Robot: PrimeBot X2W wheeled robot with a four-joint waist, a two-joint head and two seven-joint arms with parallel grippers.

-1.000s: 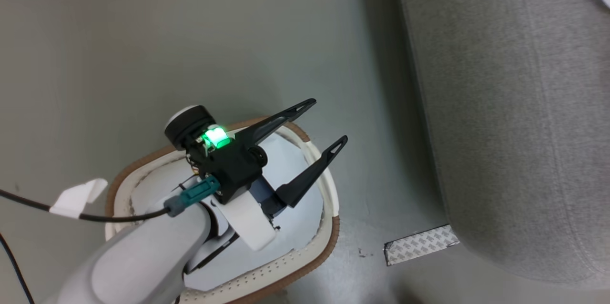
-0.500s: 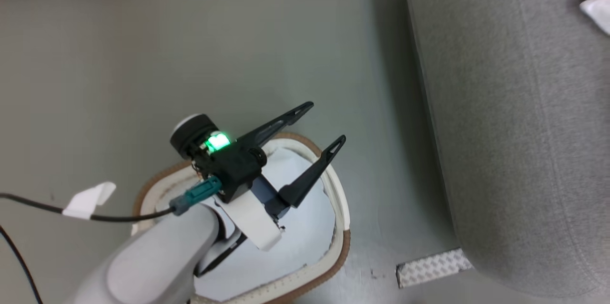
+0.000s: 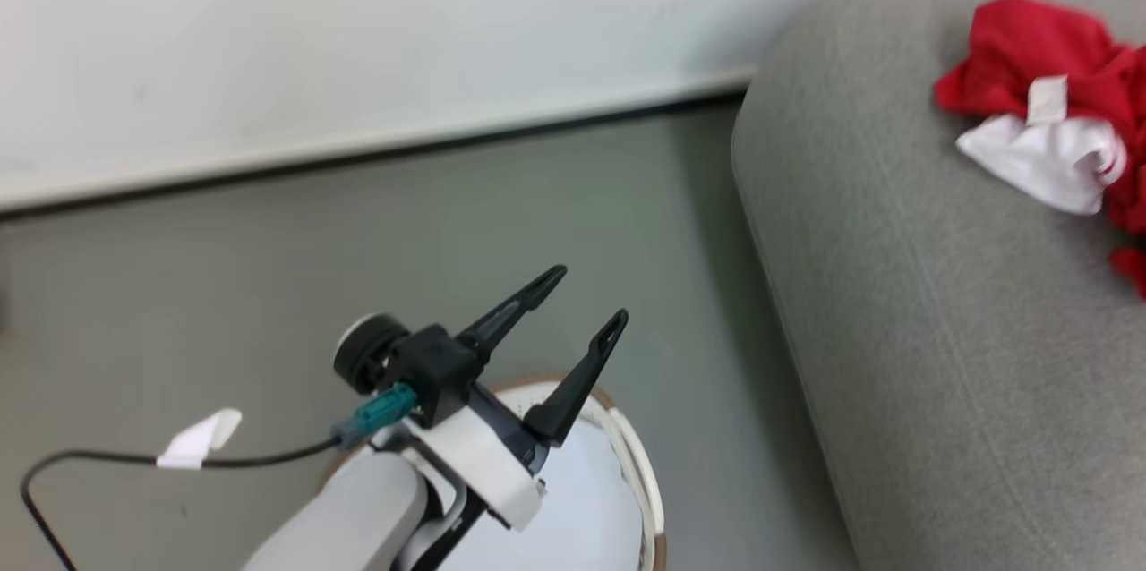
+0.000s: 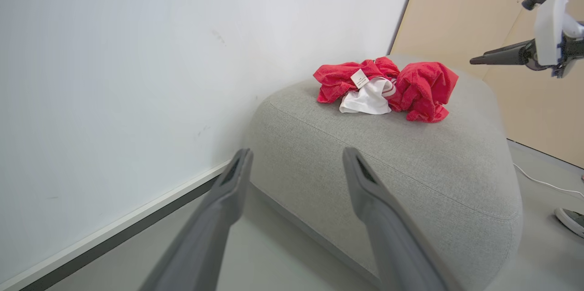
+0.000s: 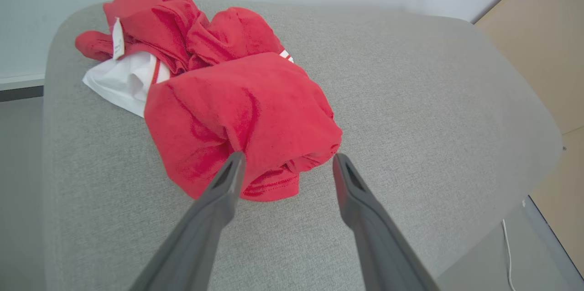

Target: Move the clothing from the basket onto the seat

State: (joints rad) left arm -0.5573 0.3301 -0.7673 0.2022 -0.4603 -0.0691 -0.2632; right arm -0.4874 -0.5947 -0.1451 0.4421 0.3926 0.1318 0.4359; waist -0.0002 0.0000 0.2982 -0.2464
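Head view: the clothing is seen heaped on the seat, its right part cut off at the frame edge. The basket is largely hidden by the left claw, which is spread and empty. The right claw is spread wide over the clothing; contact cannot be told.

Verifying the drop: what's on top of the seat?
A crumpled heap of red and white clothing with a small white tag lies on the seat. Whatever is beneath the heap is covered by it.
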